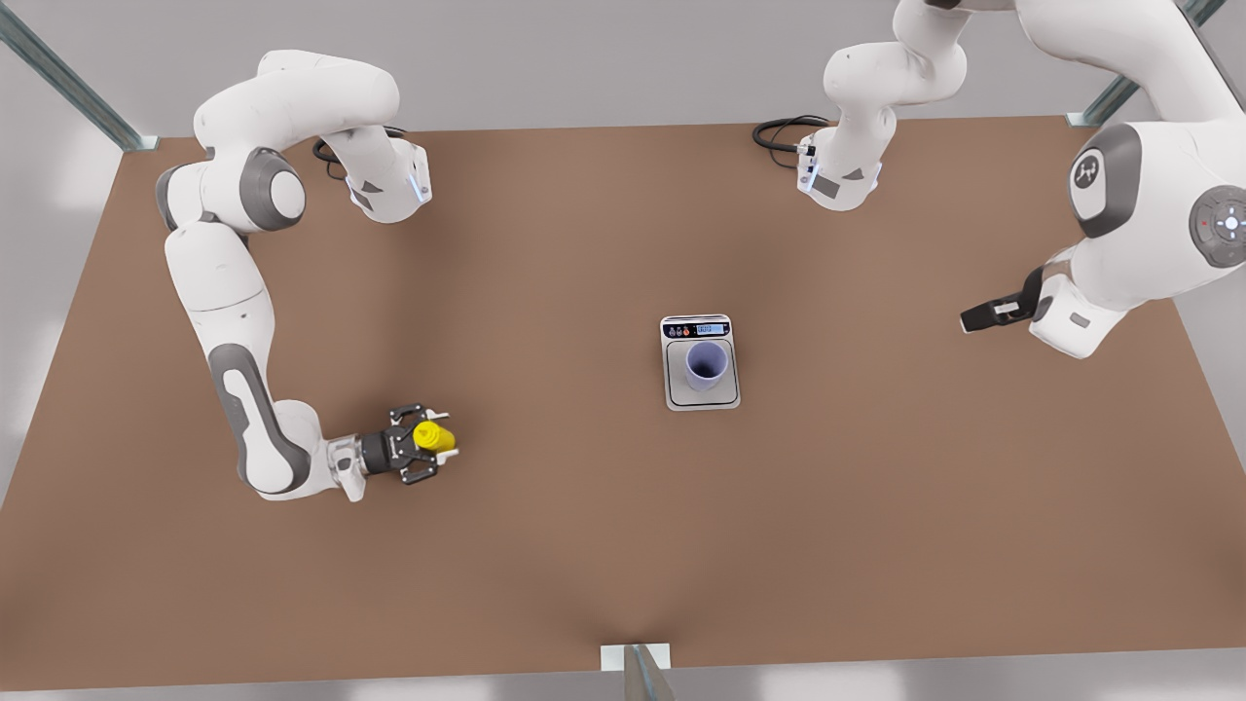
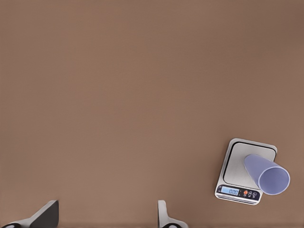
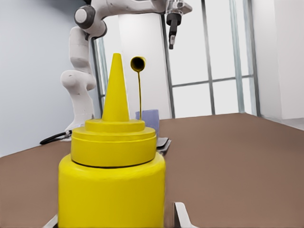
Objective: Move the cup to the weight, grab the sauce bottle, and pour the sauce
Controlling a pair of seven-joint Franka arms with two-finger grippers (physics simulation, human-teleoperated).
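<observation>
The lavender-blue cup [image 1: 707, 363] stands upright on the plate of the silver-grey weight [image 1: 700, 398] at mid-table, also seen from above as the cup [image 2: 267, 174] on the weight [image 2: 236, 166]. The yellow sauce bottle [image 1: 433, 436] stands on the table at the front view's left. My right gripper [image 1: 428, 445] lies level around it, fingers open with a small gap on each side. In the right wrist view the sauce bottle [image 3: 112, 185] looms between the fingertips [image 3: 183, 216]. My left gripper [image 1: 978, 318] hangs open above the table at the front view's right, its fingers [image 2: 46, 214] spread wide.
Brown table [image 1: 876, 506] with metal frame posts at the corners and front edge [image 1: 635, 667]. Black cables lie by both arm bases at the back [image 1: 779, 131]. Beyond the bottle the cup [image 3: 148, 119] and the other arm's gripper [image 3: 173, 28] show far off.
</observation>
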